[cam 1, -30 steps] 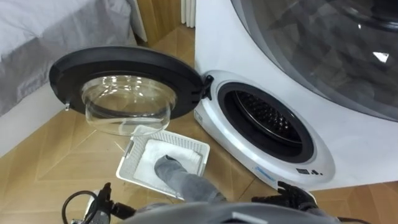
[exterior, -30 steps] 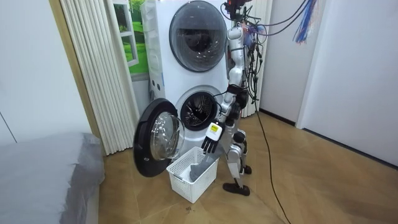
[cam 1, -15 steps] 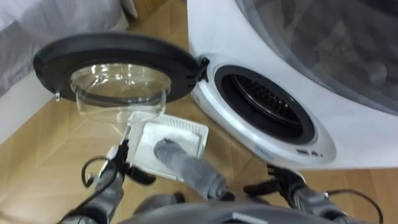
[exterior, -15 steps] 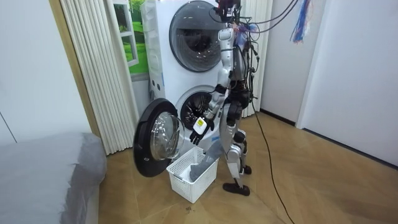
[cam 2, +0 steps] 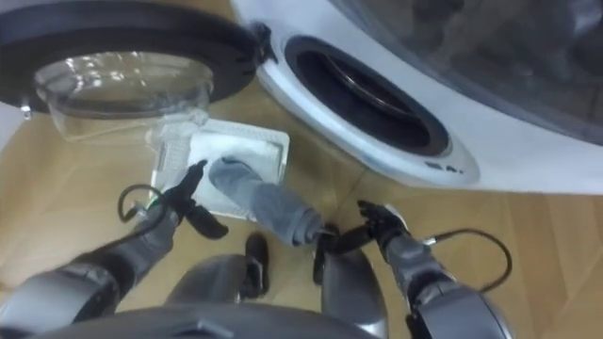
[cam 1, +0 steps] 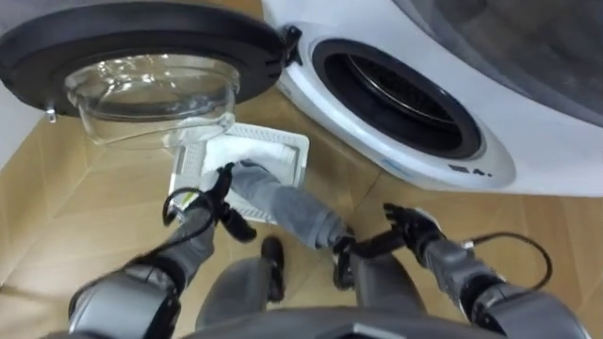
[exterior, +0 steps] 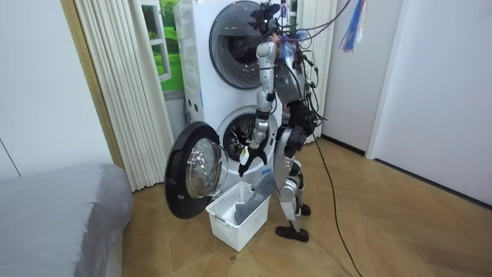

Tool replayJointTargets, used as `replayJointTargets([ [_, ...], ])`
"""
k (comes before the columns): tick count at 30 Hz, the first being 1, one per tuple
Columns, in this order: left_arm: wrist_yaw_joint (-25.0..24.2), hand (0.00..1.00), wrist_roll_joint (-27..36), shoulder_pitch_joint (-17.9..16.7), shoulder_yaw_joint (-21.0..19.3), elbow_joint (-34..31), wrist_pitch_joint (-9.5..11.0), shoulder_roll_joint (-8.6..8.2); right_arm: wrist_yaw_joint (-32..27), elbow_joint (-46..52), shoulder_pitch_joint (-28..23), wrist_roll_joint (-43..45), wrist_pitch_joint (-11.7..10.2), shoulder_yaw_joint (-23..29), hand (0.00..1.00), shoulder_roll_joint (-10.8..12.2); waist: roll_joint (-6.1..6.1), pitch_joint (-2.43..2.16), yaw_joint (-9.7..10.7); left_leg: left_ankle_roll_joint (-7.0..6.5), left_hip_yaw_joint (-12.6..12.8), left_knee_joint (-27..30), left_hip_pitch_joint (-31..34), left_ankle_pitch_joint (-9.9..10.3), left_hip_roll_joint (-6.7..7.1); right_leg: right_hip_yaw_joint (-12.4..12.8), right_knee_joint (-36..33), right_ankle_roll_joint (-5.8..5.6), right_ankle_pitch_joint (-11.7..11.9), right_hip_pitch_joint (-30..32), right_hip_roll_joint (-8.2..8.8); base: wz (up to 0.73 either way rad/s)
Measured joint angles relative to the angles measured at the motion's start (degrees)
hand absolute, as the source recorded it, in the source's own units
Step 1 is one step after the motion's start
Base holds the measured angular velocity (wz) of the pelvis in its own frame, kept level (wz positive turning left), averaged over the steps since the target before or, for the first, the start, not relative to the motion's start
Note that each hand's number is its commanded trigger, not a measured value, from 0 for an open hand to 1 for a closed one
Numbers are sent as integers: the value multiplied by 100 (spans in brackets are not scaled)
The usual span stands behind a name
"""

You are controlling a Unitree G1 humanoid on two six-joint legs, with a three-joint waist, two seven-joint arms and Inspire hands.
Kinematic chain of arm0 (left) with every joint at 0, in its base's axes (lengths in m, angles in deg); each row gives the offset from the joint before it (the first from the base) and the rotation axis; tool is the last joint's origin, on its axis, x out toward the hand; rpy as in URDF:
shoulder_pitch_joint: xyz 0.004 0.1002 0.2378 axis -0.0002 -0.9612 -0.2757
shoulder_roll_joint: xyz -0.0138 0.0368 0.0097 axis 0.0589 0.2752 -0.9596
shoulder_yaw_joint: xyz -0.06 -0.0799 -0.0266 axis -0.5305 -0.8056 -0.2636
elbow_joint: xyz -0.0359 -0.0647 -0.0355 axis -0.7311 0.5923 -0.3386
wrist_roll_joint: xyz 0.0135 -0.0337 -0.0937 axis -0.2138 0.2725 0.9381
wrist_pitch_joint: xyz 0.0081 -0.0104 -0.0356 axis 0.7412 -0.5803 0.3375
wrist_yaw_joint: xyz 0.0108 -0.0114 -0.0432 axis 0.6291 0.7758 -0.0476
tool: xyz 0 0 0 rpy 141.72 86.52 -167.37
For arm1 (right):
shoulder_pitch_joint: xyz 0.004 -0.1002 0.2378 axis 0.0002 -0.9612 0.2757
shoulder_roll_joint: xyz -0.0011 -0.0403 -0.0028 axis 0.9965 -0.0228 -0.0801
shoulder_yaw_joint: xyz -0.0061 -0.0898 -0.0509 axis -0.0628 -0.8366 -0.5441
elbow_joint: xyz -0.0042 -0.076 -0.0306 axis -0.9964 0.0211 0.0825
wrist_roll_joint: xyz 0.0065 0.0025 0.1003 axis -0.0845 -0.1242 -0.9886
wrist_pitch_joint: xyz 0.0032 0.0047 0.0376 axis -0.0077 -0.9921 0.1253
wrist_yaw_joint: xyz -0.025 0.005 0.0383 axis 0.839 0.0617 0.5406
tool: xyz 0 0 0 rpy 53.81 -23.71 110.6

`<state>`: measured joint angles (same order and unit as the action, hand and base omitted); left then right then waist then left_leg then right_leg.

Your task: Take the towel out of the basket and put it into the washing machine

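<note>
the robot is seen standing upright on the wooden floor (cam 1: 85,226), close before the washing machine (cam 1: 546,155), on top of which a second machine (exterior: 242,35) is stacked. the round door (cam 1: 141,33) is swung wide open to the robot's left, so that the dark drum opening (cam 1: 396,94) is laid bare. a white plastic basket (cam 1: 273,141) is set on the floor below the door's glass bowl, just beside the machine's front. the grey towel (cam 1: 287,209) is found in that basket, outside the machine: one end is bunched on the basket's bottom, and the rest is draped over the near rim toward the robot's feet. the left hand (cam 1: 215,196) is held over the basket's near left corner, just beside the bunched end of the towel as seen from the head; its fingers are stretched out, its thumb is spread to the side, and nothing is gripped by it. in the room view it is seen to hang above the basket, apart from it. the right hand (cam 1: 410,224) is held out low on the right, below the drum opening, with fingers loosely spread and nothing held. a grey bed (exterior: 54,223) is seen at the room view's left.
</note>
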<state>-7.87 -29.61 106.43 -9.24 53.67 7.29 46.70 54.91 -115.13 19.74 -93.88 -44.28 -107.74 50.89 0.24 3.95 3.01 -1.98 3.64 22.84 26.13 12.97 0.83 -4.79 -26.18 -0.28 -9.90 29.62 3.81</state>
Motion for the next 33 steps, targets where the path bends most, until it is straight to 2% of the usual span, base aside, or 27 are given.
replayJointTargets([
  [3,100,0,-110,202,11,-8,4,-23,-16,218,57,-25,-11,-8,0,26,-7,18,31,-3,26,239,397,2,-3,20,-70,0,0,317,5,0],
  [4,150,0,-225,296,11,-11,4,-31,-13,275,118,-15,-11,-8,0,46,-15,41,43,-3,49,320,566,2,-10,28,-92,0,0,460,1,0],
  [5,191,0,-329,380,105,-36,4,-23,-25,389,138,-22,-17,-68,0,54,-12,94,62,-8,85,446,728,7,-13,50,-190,0,0,612,1,-6],
  [6,221,0,-361,452,228,-47,5,-8,-32,517,151,-42,-30,-141,0,58,-10,116,85,-18,101,596,909,14,-15,88,-352,2,-2,811,2,-6],
  [8,257,0,-478,578,344,-55,3,-4,-27,613,203,-82,-24,-258,0,90,4,144,148,-27,132,817,1193,22,-30,115,-625,35,-23,1138,31,-6],
  [9,308,0,-628,663,393,-76,4,-10,-15,648,229,-133,-25,-316,0,114,11,149,160,-84,196,990,1395,63,-59,144,-788,53,-51,1353,32,-8],
  [11,347,0,-865,794,473,-127,4,-20,7,692,268,-250,-23,-365,0,137,14,151,165,-135,281,1245,1698,171,-125,184,-1012,87,-102,1668,9,-15],
  [15,564,0,-1209,1034,696,-125,3,-60,-14,876,426,-390,-58,-528,0,123,36,170,360,-190,402,1860,2349,397,-203,299,-1598,84,-256,2356,-9,-15],
  [18,664,0,-1275,1114,976,-122,5,-24,-13,898,499,-718,-123,-568,0,120,33,170,500,-177,409,2397,2751,515,-284,306,-1997,114,-317,2739,-40,-12],
  [21,787,0,-1379,1208,1252,-122,14,20,-15,980,539,-1084,-181,-629,0,132,30,171,521,-130,403,2888,3173,646,-420,313,-2363,161,-344,3125,-105,-14],
  [25,933,0,-1491,1287,1454,-121,9,83,-16,1056,674,-1353,-316,-797,0,124,31,170,610,-106,372,3326,3621,703,-451,309,-2807,226,-409,3577,-104,3],
  [27,1069,0,-1490,1319,1602,-122,10,99,-17,1050,744,-1505,-411,-830,0,125,36,167,616,-77,342,3604,3898,758,-521,297,-3040,247,-458,3840,-137,0],
  [33,1140,0,-1481,1383,1740,-122,12,76,9,1054,800,-1924,-617,-848,0,142,42,164,673,-1,234,4027,4294,838,-523,236,-3483,359,-567,4222,-145,5],
])
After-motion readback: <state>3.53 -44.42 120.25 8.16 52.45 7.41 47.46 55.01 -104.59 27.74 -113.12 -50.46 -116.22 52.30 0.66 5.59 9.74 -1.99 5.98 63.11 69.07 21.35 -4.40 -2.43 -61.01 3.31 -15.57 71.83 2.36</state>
